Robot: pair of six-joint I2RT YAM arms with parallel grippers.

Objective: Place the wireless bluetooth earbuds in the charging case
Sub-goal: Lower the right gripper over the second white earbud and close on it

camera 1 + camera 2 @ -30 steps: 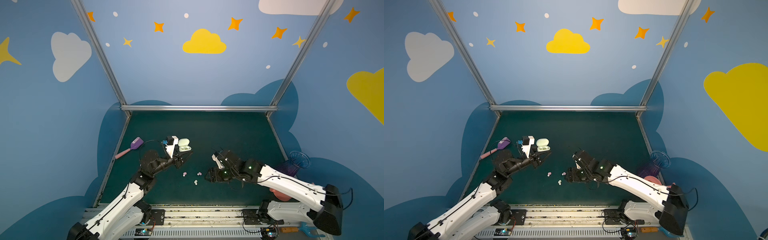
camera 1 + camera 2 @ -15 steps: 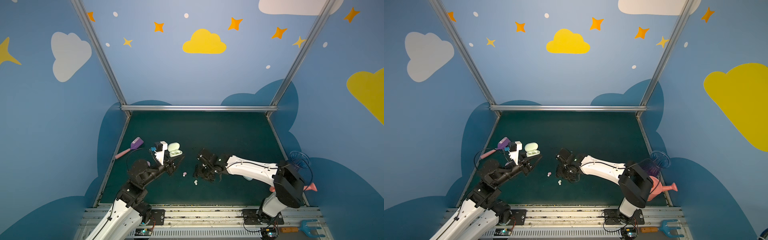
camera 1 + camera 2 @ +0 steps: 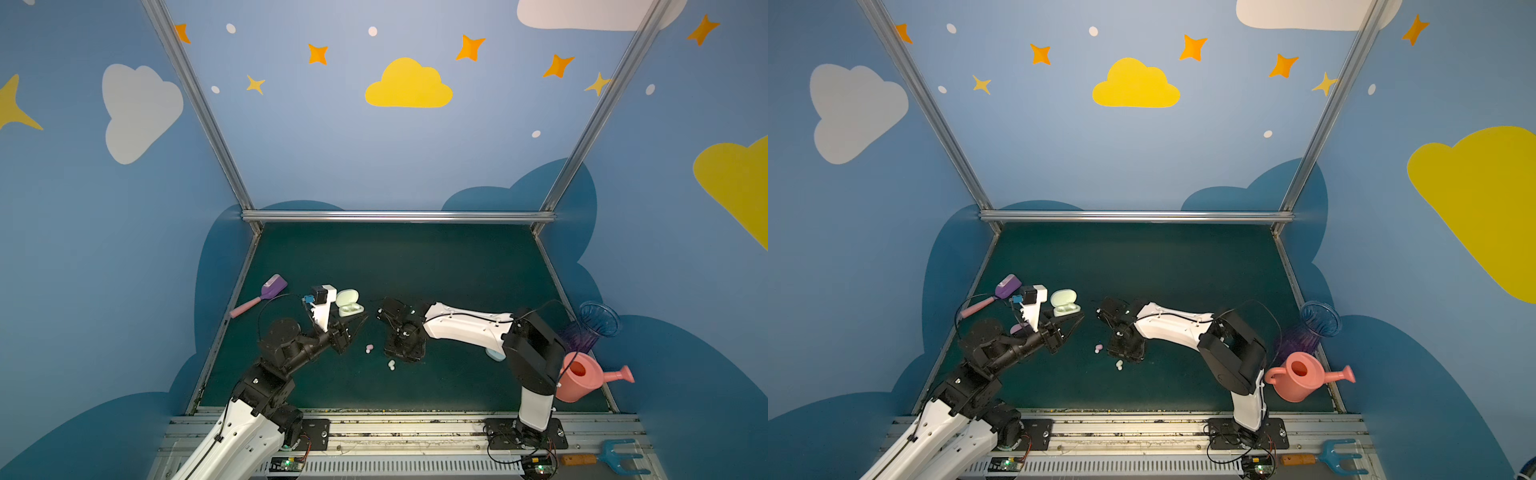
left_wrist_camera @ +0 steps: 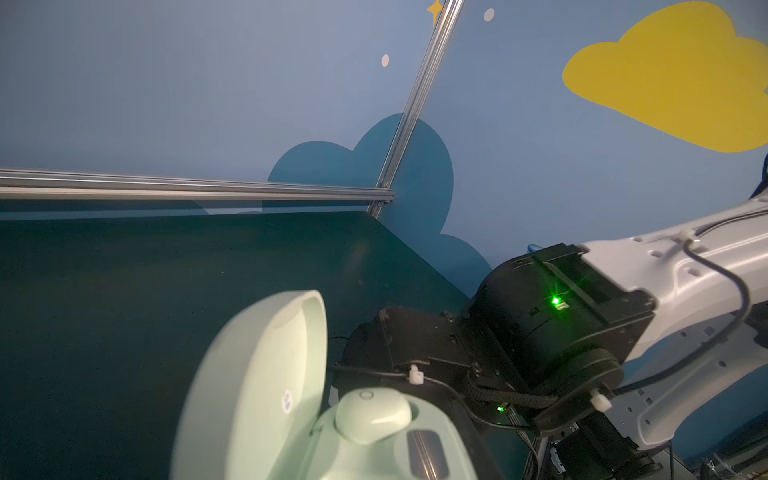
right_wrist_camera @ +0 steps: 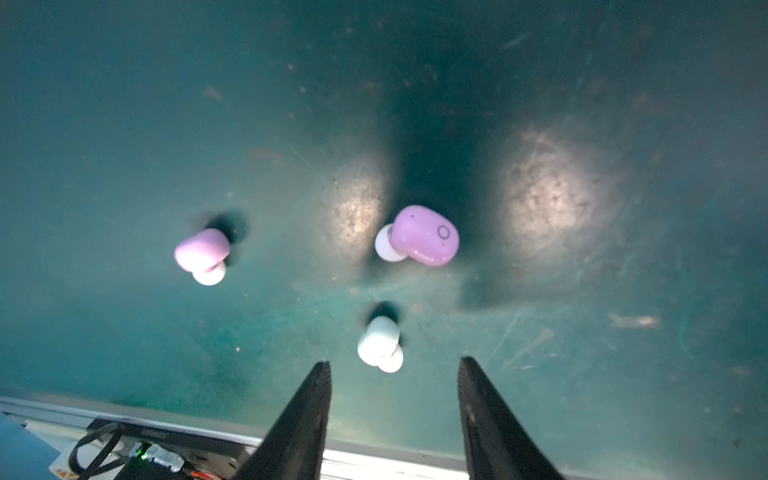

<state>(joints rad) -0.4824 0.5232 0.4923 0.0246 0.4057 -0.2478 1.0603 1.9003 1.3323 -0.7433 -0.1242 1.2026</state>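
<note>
The mint charging case [image 3: 349,305] hangs above the mat with its lid up, and my left gripper [image 3: 357,322] is shut on it. In the left wrist view one whitish-mint earbud [image 4: 372,415] sits in the case [image 4: 257,390]; the fingers are hidden there. My right gripper [image 5: 395,365] points down at the mat, open and holding nothing. Just beyond its fingertips [image 5: 324,374] lies a whitish-mint earbud [image 5: 380,344]. Two pink earbuds [image 5: 424,236] [image 5: 202,255] lie farther off. In both top views the loose earbuds [image 3: 369,348] [image 3: 1119,365] lie beside the right gripper [image 3: 405,353].
A purple scoop [image 3: 266,293] lies at the left edge of the mat. A pink watering can [image 3: 582,376] and a blue vase [image 3: 594,328] stand at the right edge. A pale blue case [image 3: 494,354] shows under the right arm, and a pinkish case [image 3: 1018,329] under the left arm.
My right gripper has moved left over the loose earbuds, its arm folding back at the elbow. The left arm has drawn the open case left and nearer.
</note>
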